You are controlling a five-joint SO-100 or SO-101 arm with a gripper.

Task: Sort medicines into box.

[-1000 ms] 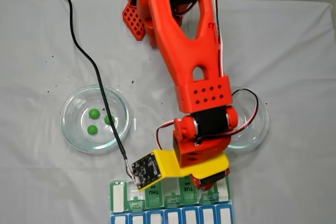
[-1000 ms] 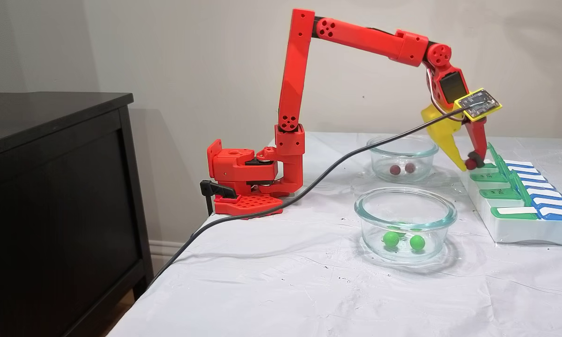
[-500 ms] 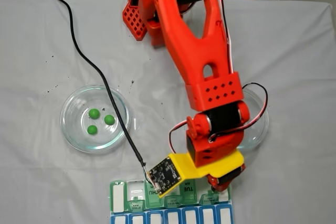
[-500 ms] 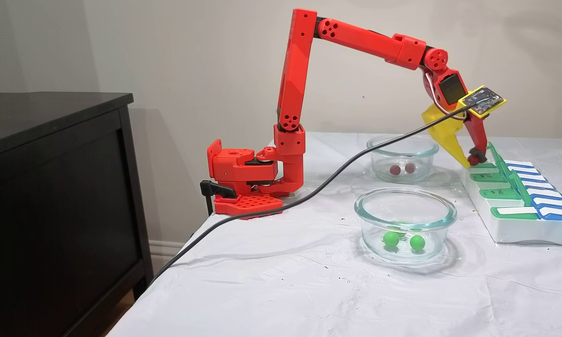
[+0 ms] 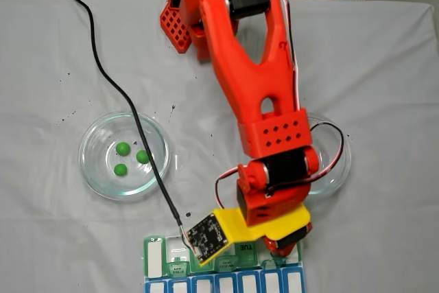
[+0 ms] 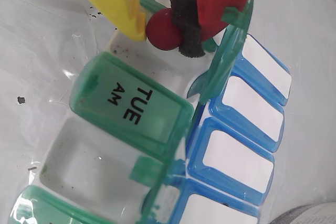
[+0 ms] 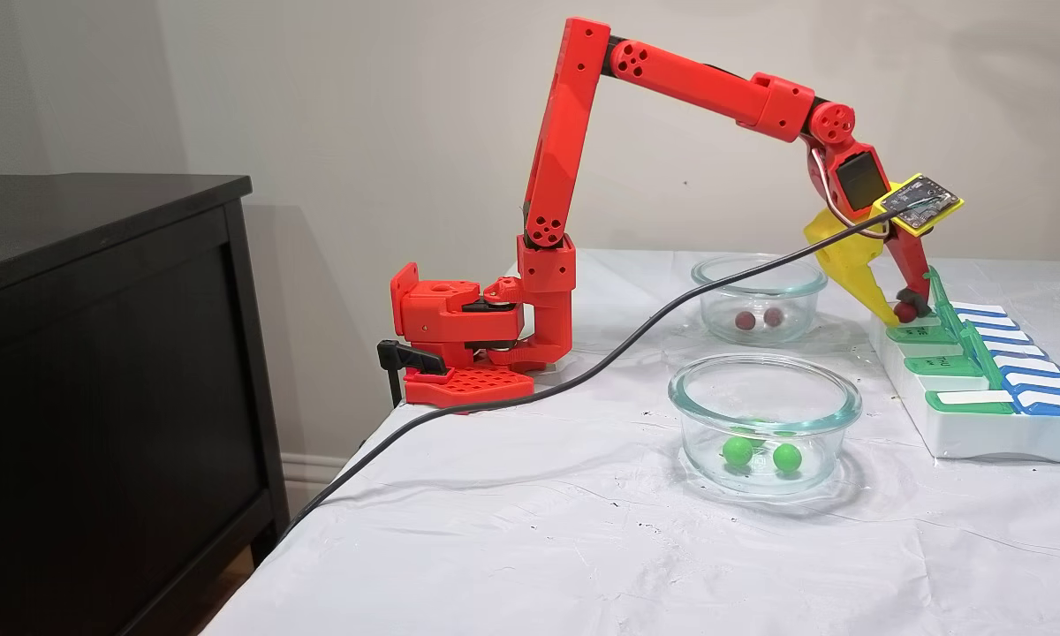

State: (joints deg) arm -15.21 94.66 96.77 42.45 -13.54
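Observation:
My gripper (image 6: 167,29) (image 7: 903,312) is shut on a dark red pill (image 6: 163,30) (image 7: 904,312), pinched between the yellow finger and the red finger's black pad. It hangs just above an open compartment at the far end of the pill box (image 6: 131,114) (image 7: 980,415) (image 5: 158,259), beside the shut lid marked TUE AM (image 6: 128,103). Three green pills (image 5: 129,157) lie in the left glass dish (image 5: 92,169); two of them (image 7: 755,454) show from the side. Two dark red pills (image 7: 757,319) rest in the far glass dish (image 7: 760,276).
A black cable (image 7: 583,358) (image 5: 113,80) runs from the wrist camera board across the white cloth, over the left dish rim. The arm's red base (image 7: 459,336) is clamped at the table's back edge. A black cabinet (image 7: 97,353) stands beside the table.
The gripper with the red pill has dropped lower and moved further out, towards the end compartment of the box. The dishes and their pills have stayed put.

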